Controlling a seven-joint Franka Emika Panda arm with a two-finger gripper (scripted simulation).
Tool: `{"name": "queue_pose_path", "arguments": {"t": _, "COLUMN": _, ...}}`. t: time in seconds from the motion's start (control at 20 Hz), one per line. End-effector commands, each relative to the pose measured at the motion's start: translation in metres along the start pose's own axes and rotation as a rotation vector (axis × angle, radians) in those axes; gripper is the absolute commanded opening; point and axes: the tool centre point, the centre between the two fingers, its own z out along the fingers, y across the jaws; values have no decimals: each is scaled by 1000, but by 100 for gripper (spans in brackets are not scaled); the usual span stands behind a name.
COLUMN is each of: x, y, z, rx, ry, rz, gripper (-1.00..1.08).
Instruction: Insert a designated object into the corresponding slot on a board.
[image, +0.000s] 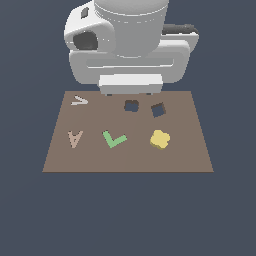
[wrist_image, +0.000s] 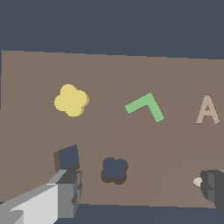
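Note:
The yellow lobed block (image: 160, 139) lies flat on the brown board (image: 192, 152), toward the exterior view's right; it also shows in the wrist view (wrist_image: 71, 100). The lobed dark slot (image: 131, 105) is near the board's far edge, and it also shows in the wrist view (wrist_image: 114, 169). My gripper (image: 129, 94) hangs above the board's far edge, over the slot, well apart from the block. It is open and empty. In the wrist view the gripper (wrist_image: 140, 192) shows one finger on each side, and the slot lies between the fingers (wrist_image: 65, 192).
A dark diamond-turned square hole (image: 158, 109) sits beside the slot. A green L-shaped piece (image: 114, 139), a tan A-shaped piece (image: 74, 138) and a pale V-shaped piece (image: 79, 101) lie on the board toward the exterior view's left. The arm's bulk looms behind the board.

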Motion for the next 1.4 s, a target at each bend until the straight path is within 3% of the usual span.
{"name": "queue_pose_path", "arguments": {"t": 0.0, "x": 0, "y": 0, "z": 0, "rx": 0, "ry": 0, "rz": 0, "gripper": 100}}
{"name": "queue_pose_path", "arguments": {"t": 0.65, "x": 7, "y": -18, "z": 21, "rx": 2, "ry": 2, "rz": 86, "gripper": 100}}
{"name": "queue_pose_path", "arguments": {"t": 1.35, "x": 39, "y": -71, "z": 89, "rx": 8, "ry": 7, "rz": 357, "gripper": 100}}
